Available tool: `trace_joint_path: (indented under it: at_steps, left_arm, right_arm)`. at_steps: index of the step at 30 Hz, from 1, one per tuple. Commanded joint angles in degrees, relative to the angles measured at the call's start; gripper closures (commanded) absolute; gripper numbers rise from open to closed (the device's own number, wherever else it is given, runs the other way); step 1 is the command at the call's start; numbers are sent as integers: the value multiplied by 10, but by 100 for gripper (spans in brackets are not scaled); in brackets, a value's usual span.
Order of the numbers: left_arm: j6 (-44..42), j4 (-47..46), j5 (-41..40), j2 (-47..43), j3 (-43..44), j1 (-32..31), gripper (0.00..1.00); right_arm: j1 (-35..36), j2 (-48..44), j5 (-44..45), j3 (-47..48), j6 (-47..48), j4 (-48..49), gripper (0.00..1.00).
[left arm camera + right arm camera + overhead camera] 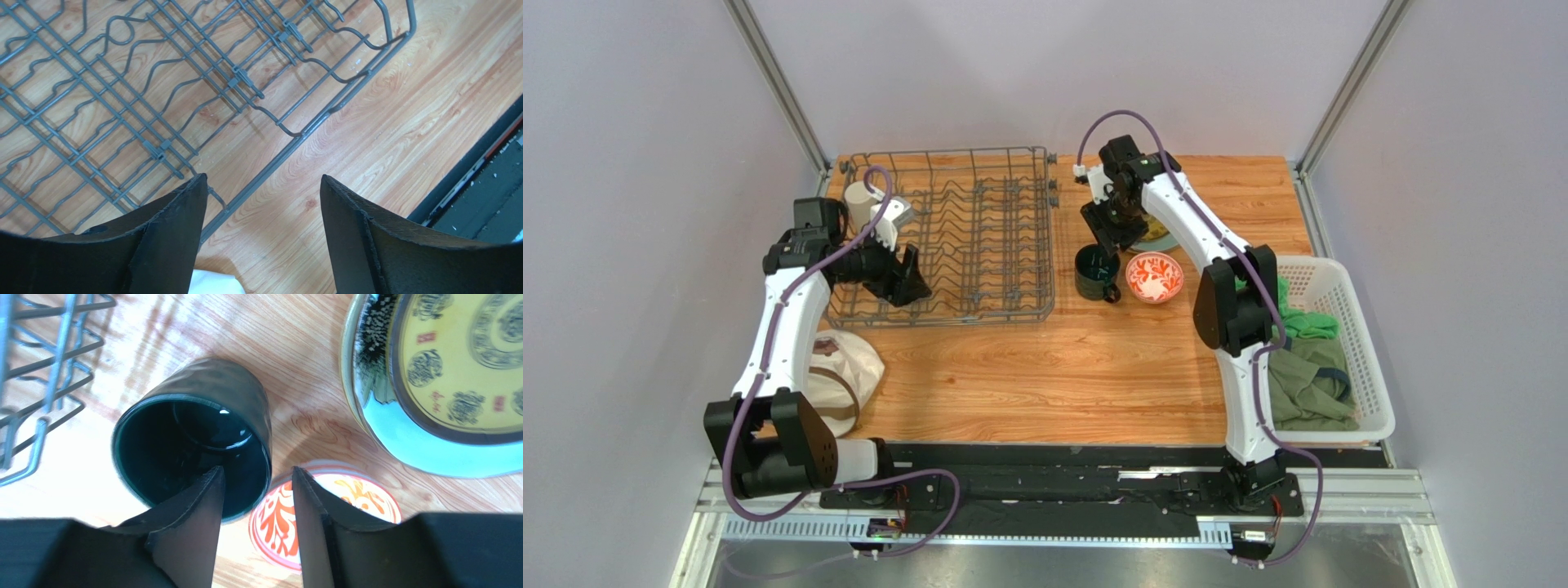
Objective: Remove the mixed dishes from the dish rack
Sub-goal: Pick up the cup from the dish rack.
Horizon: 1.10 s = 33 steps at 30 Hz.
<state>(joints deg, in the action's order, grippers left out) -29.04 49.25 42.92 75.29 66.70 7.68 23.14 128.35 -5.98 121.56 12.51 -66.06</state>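
The grey wire dish rack (977, 233) stands at the back left; its front corner shows in the left wrist view (184, 92). A beige cup (858, 203) stands in its back left corner. My left gripper (906, 284) (264, 177) is open and empty above the rack's front left edge. The dark green mug (1095, 272) (193, 435), the red-and-white bowl (1154, 277) (334, 508) and the yellow-and-dark plate (454, 355), lying on a pale green plate (430, 450), are on the table right of the rack. My right gripper (1100, 237) (258, 470) is open and empty above the mug and bowl.
A white slotted basket (1369, 368) with green cloths (1308, 380) stands at the right edge. A cream-white object (844, 368) lies on the table's front left, beside the left arm; a bit of it shows in the left wrist view (215, 282).
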Motion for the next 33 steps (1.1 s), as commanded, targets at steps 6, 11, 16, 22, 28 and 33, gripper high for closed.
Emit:
trace_joint_path:
  at_steps: [6, 11, 16, 22, 28, 33]
  left_arm:
    - [84, -84, -66, -26, 13, 9, 11]
    - [107, -121, -163, -8, 37, 11, 1]
    - [109, -128, -245, 42, 98, 12, 1]
    - [143, -120, -308, 128, 192, 13, 1]
    - [178, -140, -361, 212, 261, 14, 1]
    - [185, -153, -385, 287, 317, 14, 1]
  right_arm:
    - [3, -101, -2, 27, -1, -5, 44]
    - [3, -143, -13, 13, -6, 8, 32]
    - [2, -200, -28, -44, -13, 41, 2]
    - [3, -252, -62, -120, -28, 94, 1]
    - [4, -304, -68, -206, -25, 154, 0]
    - [3, -331, -66, -247, -21, 184, 0]
